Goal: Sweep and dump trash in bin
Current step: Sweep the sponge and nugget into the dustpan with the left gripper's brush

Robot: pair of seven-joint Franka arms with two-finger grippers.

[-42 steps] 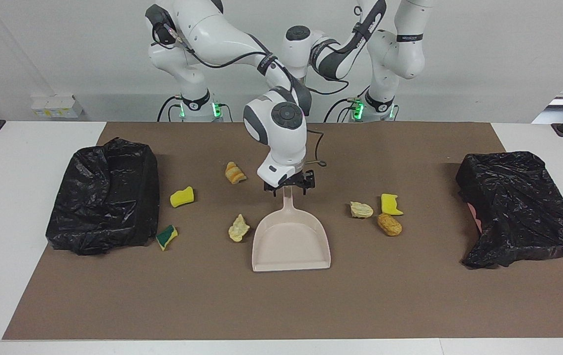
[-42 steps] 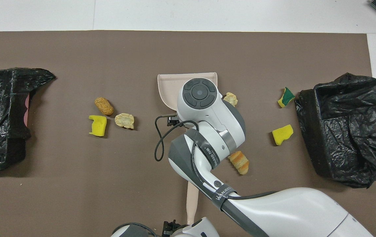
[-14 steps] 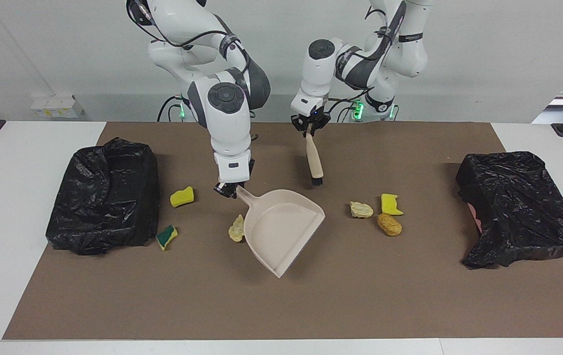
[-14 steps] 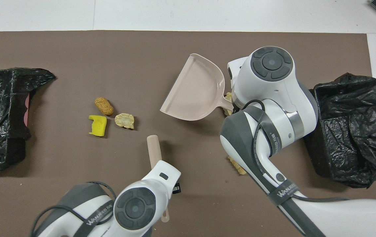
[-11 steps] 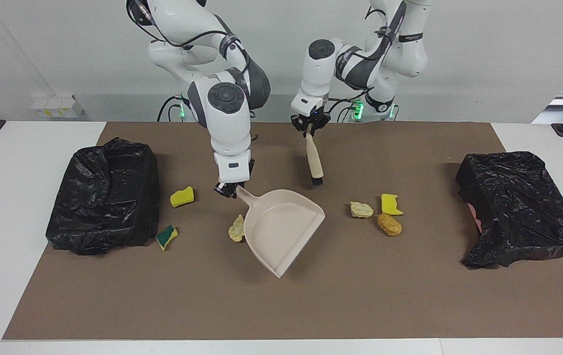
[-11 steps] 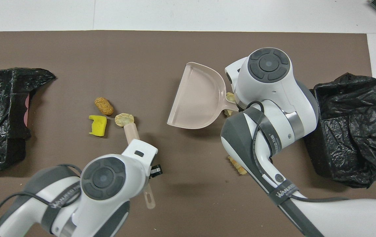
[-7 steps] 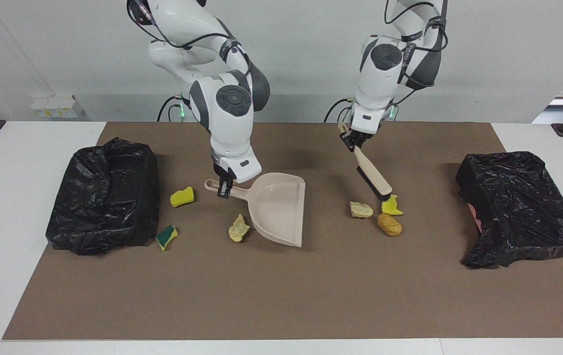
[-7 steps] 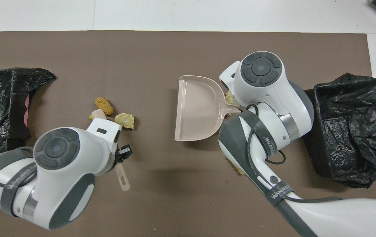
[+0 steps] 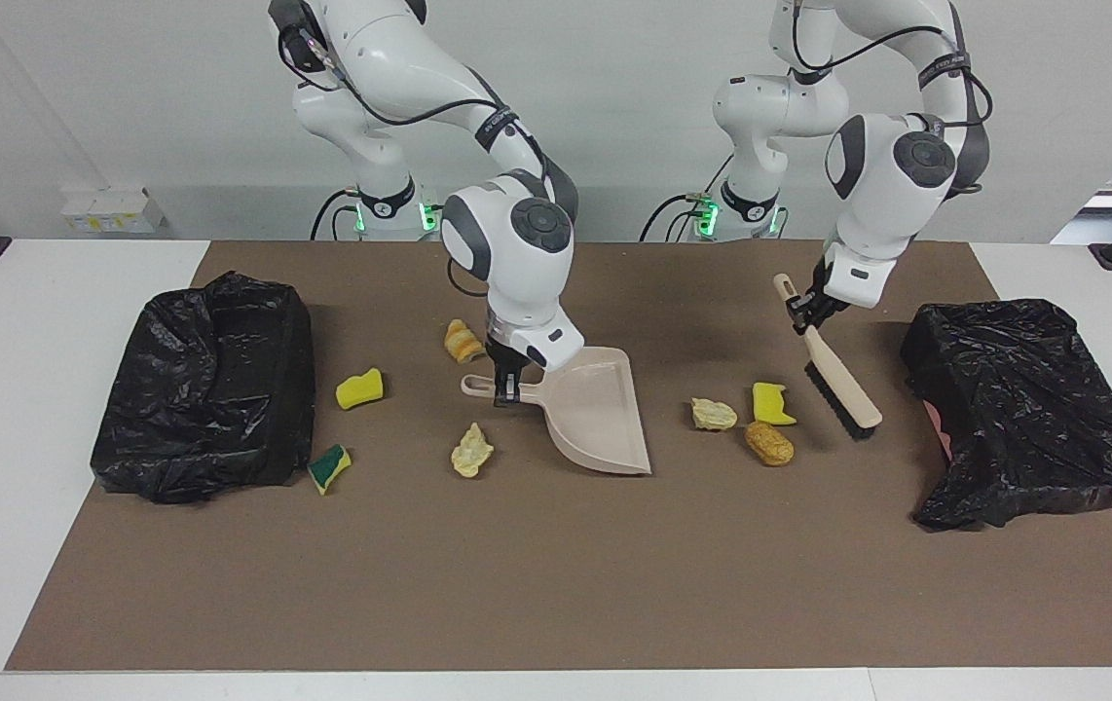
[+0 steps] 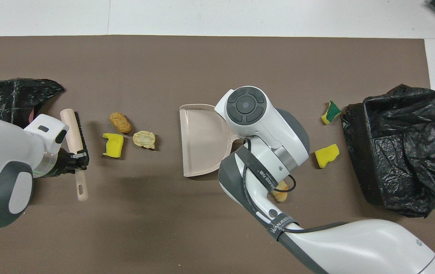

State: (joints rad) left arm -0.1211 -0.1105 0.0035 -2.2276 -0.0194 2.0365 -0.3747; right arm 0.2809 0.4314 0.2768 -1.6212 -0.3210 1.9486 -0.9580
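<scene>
Seven trash scraps point(image 9: 771, 442) lie scattered mid-frame on the mat. Three cluster at centre-right: yellow sponge point(image 9: 772, 404), pale lump point(image 9: 713, 414), brown lump point(image 10: 120, 122). Four at centre-left: yellow sponge point(image 9: 359, 388), green-backed sponge point(image 9: 328, 467), two bread-like lumps point(image 9: 471, 451).

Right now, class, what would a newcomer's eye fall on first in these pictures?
Two white arms at work mid-table: the right gripper holds a beige dustpan by its handle, while the left gripper holds a brush slanting down beside three scraps. A black-bagged bin sits at each end of the brown mat.

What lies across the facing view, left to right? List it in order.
black-bagged bin → yellow sponge piece → dustpan → beige lump → brush → second black-bagged bin
</scene>
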